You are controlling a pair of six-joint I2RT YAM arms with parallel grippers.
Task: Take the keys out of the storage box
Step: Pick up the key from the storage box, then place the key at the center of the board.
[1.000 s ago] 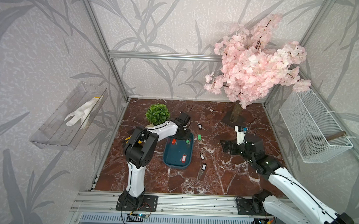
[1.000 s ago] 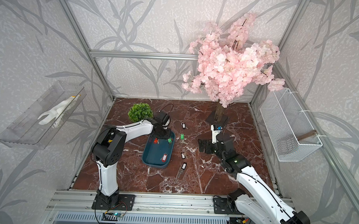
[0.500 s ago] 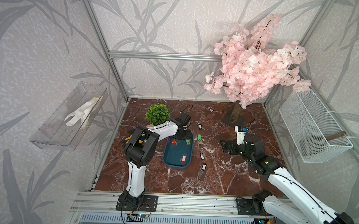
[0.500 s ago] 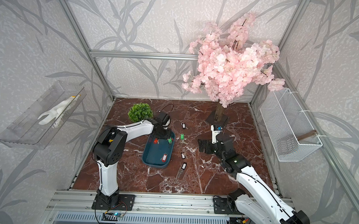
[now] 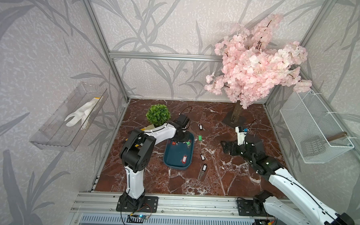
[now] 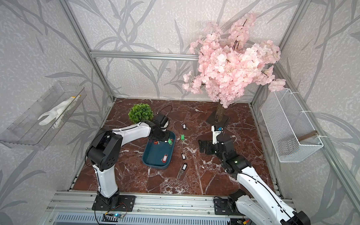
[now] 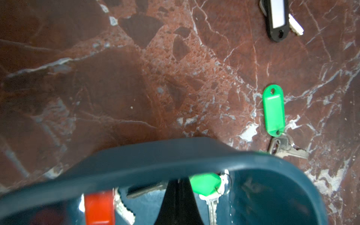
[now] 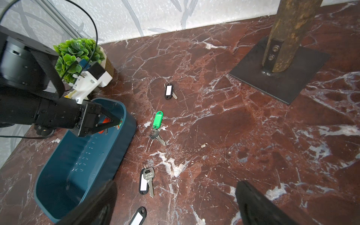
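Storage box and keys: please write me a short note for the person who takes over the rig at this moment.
Left hand: shut, tips down in the far end of the storage box, between the far red tag and the boxed green tag. Whether it pinches a key is unclear.
Right hand: open, empty, over the table to the right of the box.
Done: four keys lie out on the table, the outer green tag and three black tags.
To do: at least three keys remain in the box, including the near red tag.
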